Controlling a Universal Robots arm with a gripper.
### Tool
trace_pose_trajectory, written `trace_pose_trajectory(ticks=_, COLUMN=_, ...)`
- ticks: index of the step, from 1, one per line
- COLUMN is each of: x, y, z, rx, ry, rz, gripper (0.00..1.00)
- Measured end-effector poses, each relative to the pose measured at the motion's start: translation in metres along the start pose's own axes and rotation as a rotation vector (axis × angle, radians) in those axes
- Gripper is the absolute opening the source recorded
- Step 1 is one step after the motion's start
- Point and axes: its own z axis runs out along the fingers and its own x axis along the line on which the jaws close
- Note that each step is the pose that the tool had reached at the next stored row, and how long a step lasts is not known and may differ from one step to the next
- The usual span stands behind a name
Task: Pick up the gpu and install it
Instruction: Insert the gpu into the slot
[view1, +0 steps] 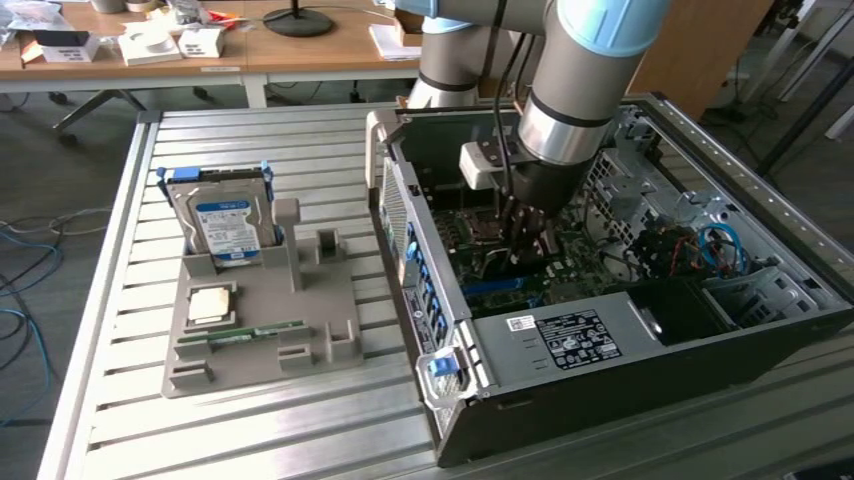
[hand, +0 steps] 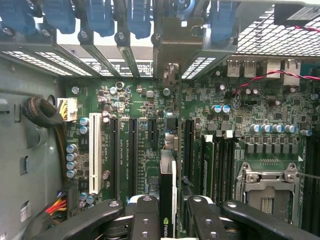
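My gripper (hand: 170, 216) is down inside the open computer case (view1: 574, 335), above the green motherboard (hand: 135, 100). It is shut on the gpu (hand: 167, 192), which I see edge-on as a thin dark card with a green logo, clamped between the two black fingers (hand: 145, 215). The card stands upright over the row of long black expansion slots (hand: 134, 150), lined up with the one beside the white slot's neighbours. Whether it touches the slot I cannot tell. In the exterior view the gripper (view1: 529, 240) hangs low over the board in the middle of the case.
On the slatted table at the exterior view's left, a grey holder (view1: 254, 320) carries a blue-labelled hard drive (view1: 224, 225), a small square chip (view1: 207, 303) and a narrow memory stick (view1: 240, 333). Cables (hand: 42, 112), a processor socket (hand: 267, 192) and blue slot clips (hand: 100, 15) crowd the case.
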Motion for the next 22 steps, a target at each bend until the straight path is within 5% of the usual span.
trace_pose_trajectory(ticks=22, x=0.0001, y=0.0000, z=0.0024, rx=0.0001, ry=-0.0002, rz=0.000, gripper=0.26)
